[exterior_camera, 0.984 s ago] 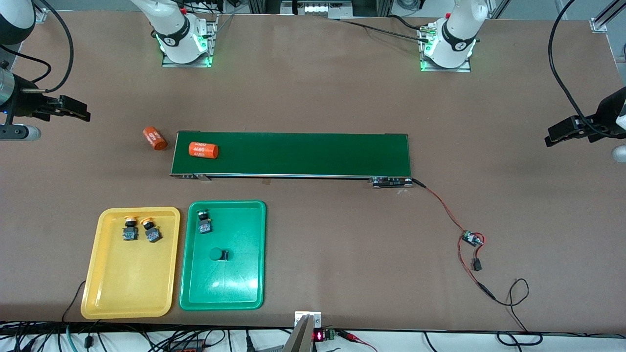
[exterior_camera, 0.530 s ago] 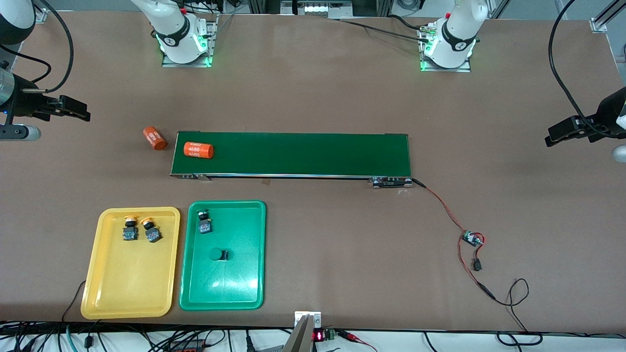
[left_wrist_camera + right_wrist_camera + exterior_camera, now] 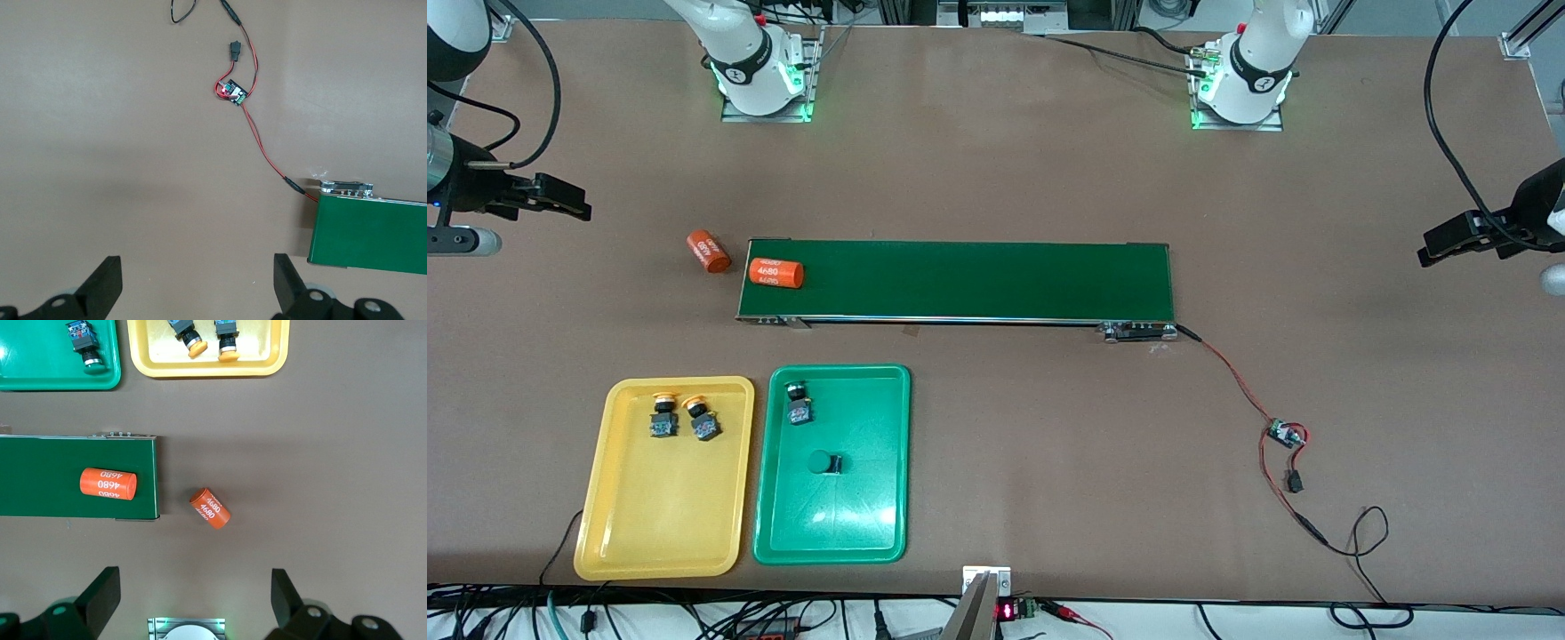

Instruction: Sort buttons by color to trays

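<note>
Both grippers hang idle with their jaws spread wide and nothing between them. We see the right gripper (image 3: 574,200) at about nine o'clock in the front view, over bare table (image 3: 1005,160) at the right arm's end. The left gripper (image 3: 1436,249) sits at about three o'clock, over bare table at the left arm's end.

All four buttons lie in the trays, which stand side by side at about seven o'clock, just apart from each other. The yellow tray (image 3: 663,524) holds the two yellow-capped buttons, one (image 3: 663,416) just beside the other (image 3: 701,420), both in the half of the tray farther from the front camera. The green tray (image 3: 831,533) holds the two green-capped buttons. One green button (image 3: 799,404) lies toward the tray's twelve o'clock end; the second green button (image 3: 824,463) lies near the tray's middle, nearer to the front camera.

We find a long dark-green belt (image 3: 978,280) across the middle of the table, farther from the front camera than the trays. An orange cylinder (image 3: 775,272) lies on its side on the belt at its nine o'clock end. A second cylinder (image 3: 709,252) lies on the table just off that same end. From the belt's four o'clock corner, red wires (image 3: 1232,373) run to a small circuit board (image 3: 1286,434).
</note>
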`<move>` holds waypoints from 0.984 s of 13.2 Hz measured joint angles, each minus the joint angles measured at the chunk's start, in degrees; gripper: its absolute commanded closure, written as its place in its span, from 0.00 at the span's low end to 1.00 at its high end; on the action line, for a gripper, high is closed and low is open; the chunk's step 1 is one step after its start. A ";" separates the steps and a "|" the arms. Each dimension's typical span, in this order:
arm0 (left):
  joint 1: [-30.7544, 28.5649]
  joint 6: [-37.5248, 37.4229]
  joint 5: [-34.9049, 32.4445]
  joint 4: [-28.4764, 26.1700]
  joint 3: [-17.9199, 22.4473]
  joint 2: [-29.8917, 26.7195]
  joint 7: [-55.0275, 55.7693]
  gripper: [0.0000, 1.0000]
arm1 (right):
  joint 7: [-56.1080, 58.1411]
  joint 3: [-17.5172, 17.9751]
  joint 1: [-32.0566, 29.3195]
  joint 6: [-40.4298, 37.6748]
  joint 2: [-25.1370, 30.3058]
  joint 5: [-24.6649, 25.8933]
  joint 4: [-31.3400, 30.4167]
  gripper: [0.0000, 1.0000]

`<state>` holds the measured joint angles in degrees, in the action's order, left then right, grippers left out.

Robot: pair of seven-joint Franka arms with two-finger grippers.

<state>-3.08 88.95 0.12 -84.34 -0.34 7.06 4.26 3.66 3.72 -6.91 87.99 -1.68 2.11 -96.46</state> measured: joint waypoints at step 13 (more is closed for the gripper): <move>0.00 0.00 0.00 0.00 0.00 0.00 0.00 0.00 | 0.00 -0.03 -0.93 0.22 -0.26 -2.43 0.54 0.00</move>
<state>-3.08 88.95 0.12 -84.34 -0.33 7.06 4.26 3.66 3.69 -7.84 88.20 -1.94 -0.32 -95.92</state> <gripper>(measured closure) 0.000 0.000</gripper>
